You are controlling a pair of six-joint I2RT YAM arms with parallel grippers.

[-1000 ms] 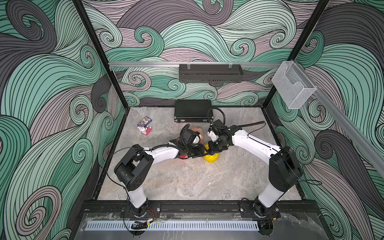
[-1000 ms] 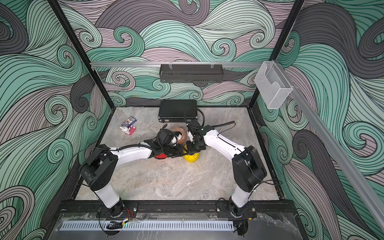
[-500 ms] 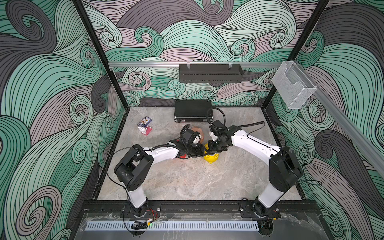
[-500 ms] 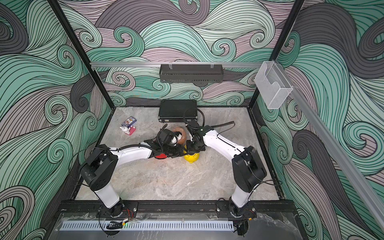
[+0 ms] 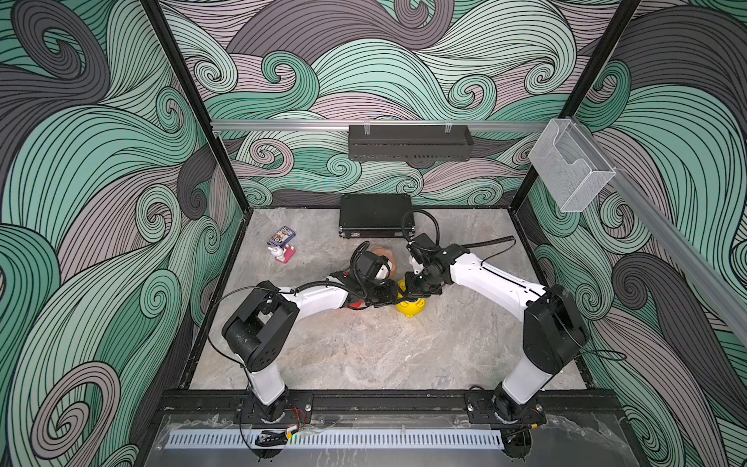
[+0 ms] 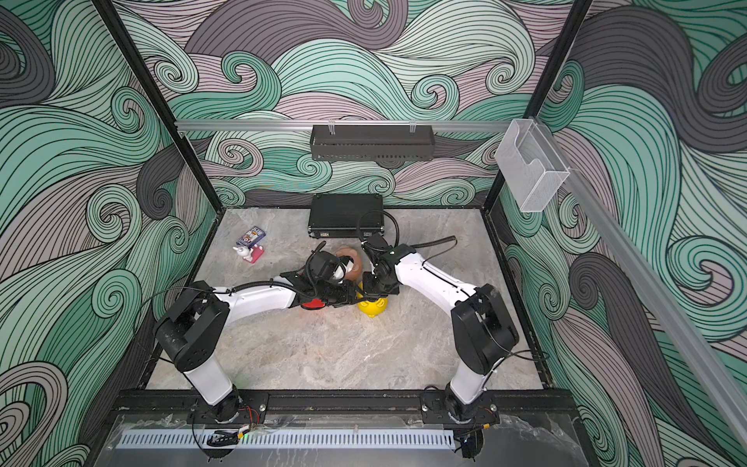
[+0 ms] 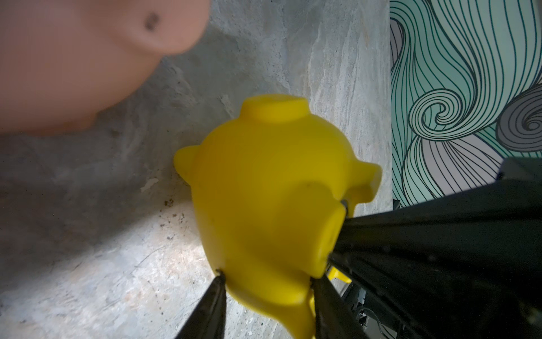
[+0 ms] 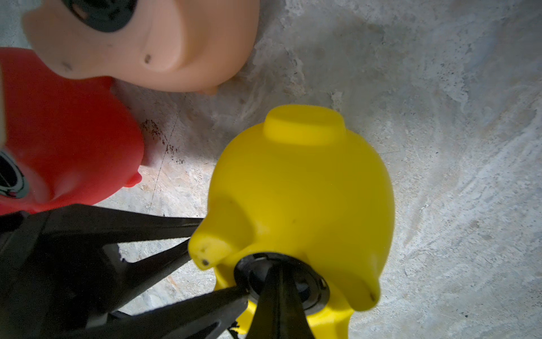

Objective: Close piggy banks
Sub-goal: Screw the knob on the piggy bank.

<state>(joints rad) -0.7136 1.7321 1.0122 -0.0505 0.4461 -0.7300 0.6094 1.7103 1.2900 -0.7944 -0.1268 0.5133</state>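
Observation:
The yellow piggy bank (image 5: 413,310) (image 6: 374,309) lies belly-up at mid-table. My left gripper (image 7: 267,278) (image 5: 393,297) is shut on its lower body (image 7: 272,187), one finger on each side. My right gripper (image 8: 275,268) (image 5: 416,288) is shut, its tips resting on the black plug (image 8: 312,290) seated in the yellow pig's (image 8: 302,182) belly hole. The red piggy bank (image 8: 64,141) (image 5: 355,304) lies under the left arm, with a black plug (image 8: 8,179) in it. The peach-pink piggy bank (image 8: 164,44) (image 7: 73,58) (image 5: 387,258) lies behind, also with a black plug (image 8: 99,11).
A black case (image 5: 376,214) sits at the back wall. A card box (image 5: 281,236) and a small white-and-pink figure (image 5: 283,254) lie at the back left. A wire rack (image 5: 408,141) and a clear holder (image 5: 570,170) hang on the walls.

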